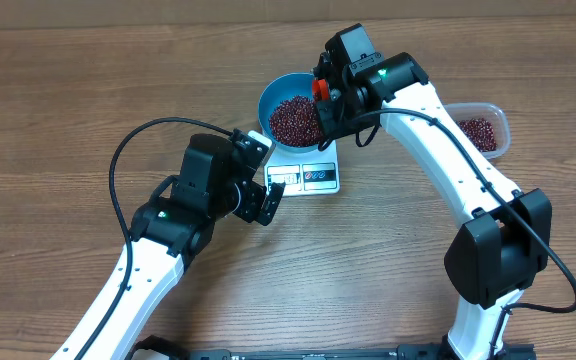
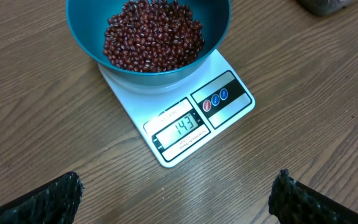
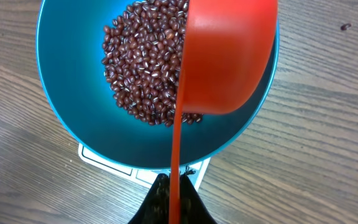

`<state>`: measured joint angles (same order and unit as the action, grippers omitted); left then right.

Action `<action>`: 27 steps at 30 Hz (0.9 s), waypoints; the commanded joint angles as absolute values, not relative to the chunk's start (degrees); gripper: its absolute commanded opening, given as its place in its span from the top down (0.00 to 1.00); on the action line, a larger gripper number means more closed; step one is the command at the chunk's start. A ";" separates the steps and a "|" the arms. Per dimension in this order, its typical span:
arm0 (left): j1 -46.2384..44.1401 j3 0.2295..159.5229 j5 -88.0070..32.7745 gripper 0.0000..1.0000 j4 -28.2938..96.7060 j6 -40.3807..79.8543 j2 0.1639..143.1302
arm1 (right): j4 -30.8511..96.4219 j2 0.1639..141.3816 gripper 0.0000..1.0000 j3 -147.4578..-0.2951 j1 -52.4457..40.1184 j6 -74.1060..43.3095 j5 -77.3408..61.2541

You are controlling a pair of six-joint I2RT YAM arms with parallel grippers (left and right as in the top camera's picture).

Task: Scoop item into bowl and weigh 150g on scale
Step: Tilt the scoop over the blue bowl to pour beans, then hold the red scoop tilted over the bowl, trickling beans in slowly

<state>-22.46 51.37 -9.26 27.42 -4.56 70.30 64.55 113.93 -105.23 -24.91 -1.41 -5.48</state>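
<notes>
While right gripper (image 3: 174,208) clamps scoop (image 3: 229,56), left gripper (image 2: 179,200) apart over wood-grain table (image 2: 328,99).

One blue bowl (image 1: 270,93), countless beans (image 1: 293,120), one scale (image 1: 319,178), one red scoop (image 3: 229,56), one clear tub (image 1: 499,117) and two arms (image 1: 146,262) (image 1: 448,150) are showing.
</notes>
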 commanded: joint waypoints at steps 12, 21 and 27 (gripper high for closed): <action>-22.13 52.25 -9.93 0.01 27.22 -4.95 70.39 | 63.70 111.53 0.96 -107.39 -25.12 3.49 -3.62; -22.13 52.25 -9.93 0.00 27.22 -4.95 70.39 | 63.70 111.53 0.96 -107.37 -25.12 3.27 -3.53; -22.13 52.25 -9.93 0.00 27.22 -4.95 70.39 | 63.70 111.53 0.96 -107.39 -25.12 3.25 -3.55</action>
